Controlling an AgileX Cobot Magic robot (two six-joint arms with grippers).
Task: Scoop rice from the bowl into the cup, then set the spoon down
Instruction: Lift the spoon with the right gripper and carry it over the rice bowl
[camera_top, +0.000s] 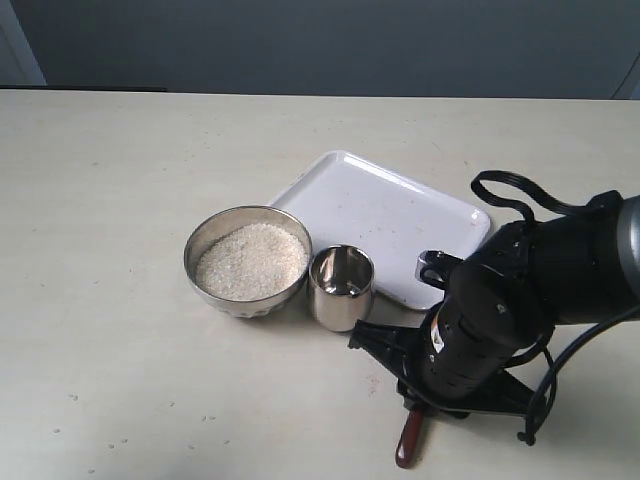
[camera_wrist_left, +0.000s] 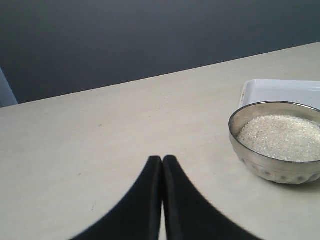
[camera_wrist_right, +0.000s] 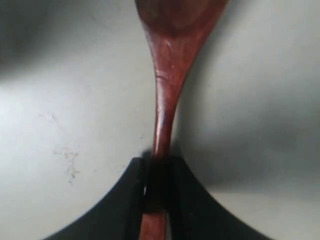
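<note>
The steel bowl (camera_top: 215, 235) holds a mound of white rice (camera_top: 250, 262) left of centre on the table. Right beside it stands the small steel cup (camera_top: 341, 287). My right arm (camera_top: 480, 330) hangs low over the table just right of the cup, and the spoon's handle end (camera_top: 407, 440) sticks out from under it. In the right wrist view my right gripper (camera_wrist_right: 157, 165) is shut on the thin handle of the reddish-brown spoon (camera_wrist_right: 167, 85), close above the table. My left gripper (camera_wrist_left: 162, 159) is shut and empty, well away from the bowl (camera_wrist_left: 272, 170).
A white square tray (camera_top: 380, 215) lies behind the cup and bowl, and its corner (camera_wrist_left: 280, 87) shows behind the bowl in the left wrist view. Black cables (camera_top: 510, 190) loop off the right arm. A few stray grains dot the table's near left (camera_top: 120, 440).
</note>
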